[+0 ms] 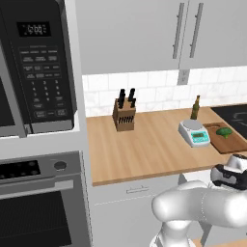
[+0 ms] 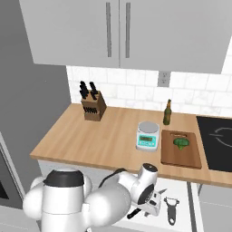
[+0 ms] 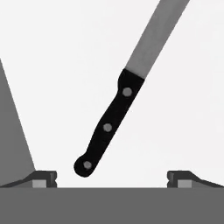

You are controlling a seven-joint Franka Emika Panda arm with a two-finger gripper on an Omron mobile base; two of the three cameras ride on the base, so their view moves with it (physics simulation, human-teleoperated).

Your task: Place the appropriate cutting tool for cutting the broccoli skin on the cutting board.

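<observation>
Wooden table under white cabinets, cutting board bearing broccoli. Between wide-open, empty jaws: knife flat on white drawer floor, handle nearest, blade slanting away upper right.

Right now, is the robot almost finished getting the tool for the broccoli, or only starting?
Only starting. Done: the drawer is open, and the broccoli already lies on the cutting board. In hand: the open gripper hovers over a black-handled knife, not touching it; a peeler lies in the drawer too. Left: grab a tool, lift it and set it on the board, which holds no tool yet.
</observation>
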